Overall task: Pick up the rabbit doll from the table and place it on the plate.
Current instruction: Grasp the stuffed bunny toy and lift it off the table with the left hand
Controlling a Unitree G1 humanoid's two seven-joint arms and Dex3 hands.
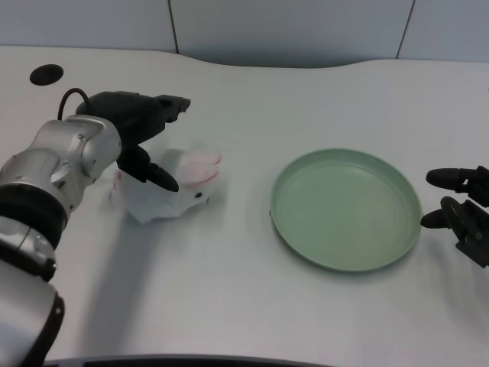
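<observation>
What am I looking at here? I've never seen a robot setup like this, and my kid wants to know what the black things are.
This picture comes from a camera on a humanoid robot's head or chest, looking down at a white table. The black things are its hands, each on a silver forearm. The left hand, on the picture's left, is doing the work: it is reaching over a white rabbit doll with pink ears, fingers spread above and beside it. The doll lies on the table, and I cannot tell whether the hand has a grip on it. To the doll's right sits a green plate with nothing on it; the doll is meant to go there. The right hand waits at the picture's right edge, holding nothing.
</observation>
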